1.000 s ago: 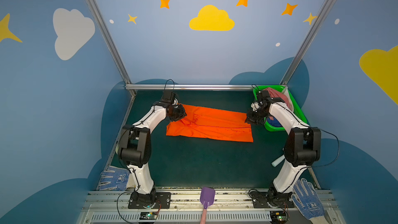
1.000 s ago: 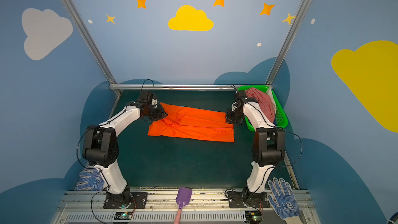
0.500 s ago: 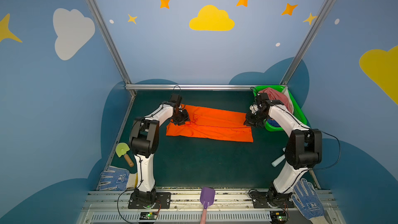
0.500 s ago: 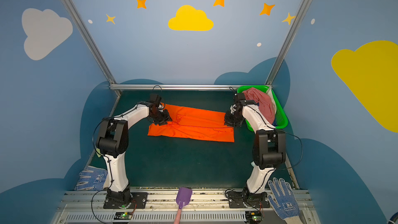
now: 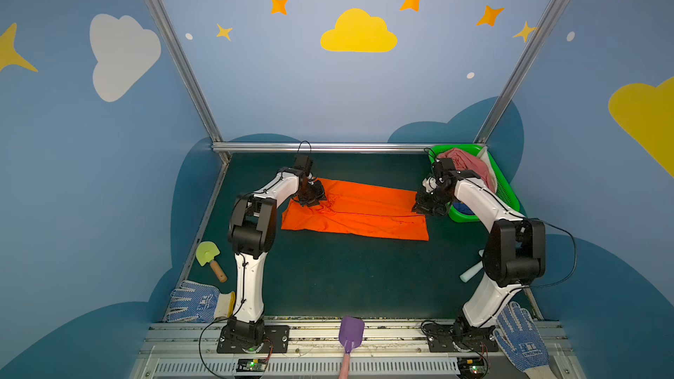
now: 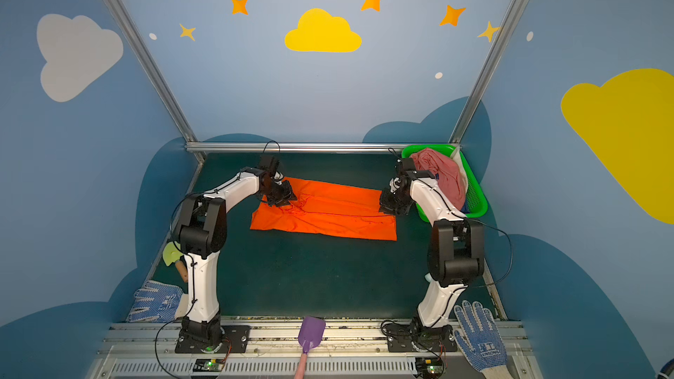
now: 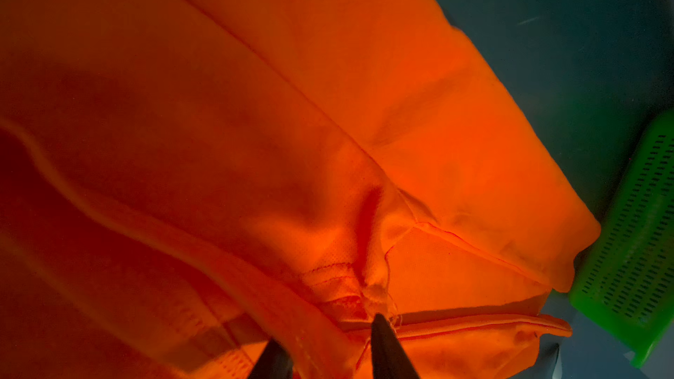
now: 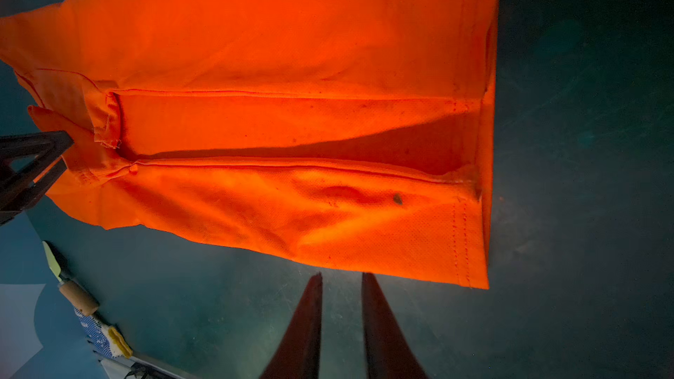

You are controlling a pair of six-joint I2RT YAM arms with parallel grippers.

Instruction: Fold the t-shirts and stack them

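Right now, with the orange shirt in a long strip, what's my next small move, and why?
Probably ease the right gripper forward onto the orange shirt and pinch the near edge: its jaws stand slightly apart and empty, just short of the cloth, while the left gripper straddles a bunched fold at the other end.

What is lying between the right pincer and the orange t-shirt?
Only bare dark green tabletop, seen in the right wrist view: the right pincer is just short of the orange t-shirt.
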